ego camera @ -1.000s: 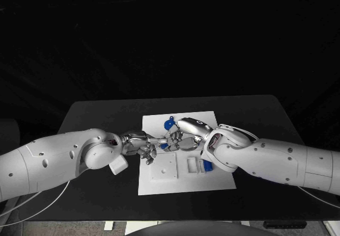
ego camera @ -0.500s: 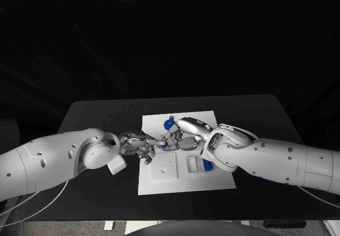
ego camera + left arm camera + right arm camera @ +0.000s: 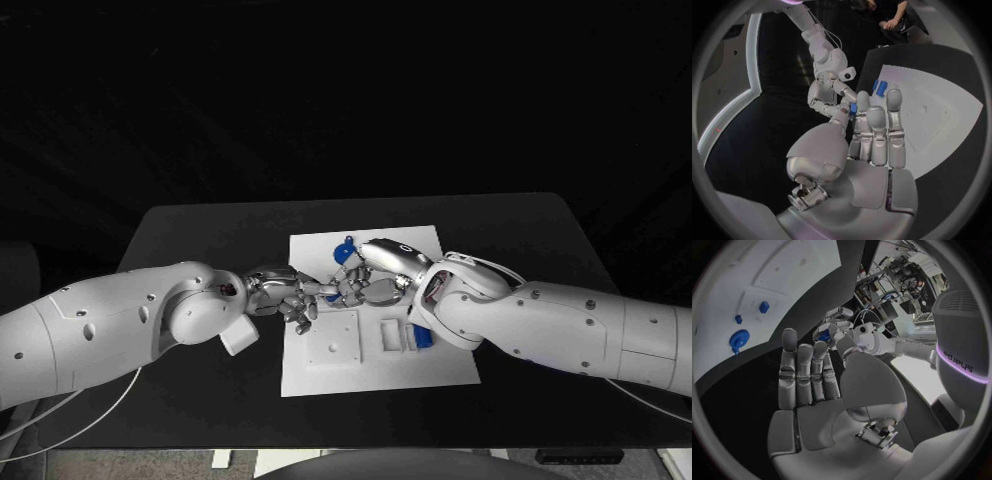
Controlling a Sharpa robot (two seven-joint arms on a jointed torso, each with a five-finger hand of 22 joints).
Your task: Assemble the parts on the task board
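Silver fingers meet above the near-left part of the task board: the left hand and the right hand have their fingertips drawn together around a small blue part, and over the last second they have barely shifted, only closing in a shade tighter on each other. From the left wrist view the part sits pinched at the tips of the left hand, with the right hand touching it from the far side; whether the right hand truly grips it or merely steadies it I cannot tell. That stillness suggests a hand-over or a re-grip in mid-air, not yet a placement. Further out on the white plate, a round blue piece lies near the far edge, and another blue piece rests just beside the raised white rectangular fixture under the right wrist. A square white block sits near the left hand, seemingly unfilled, so most of the assembly looks yet to be done.
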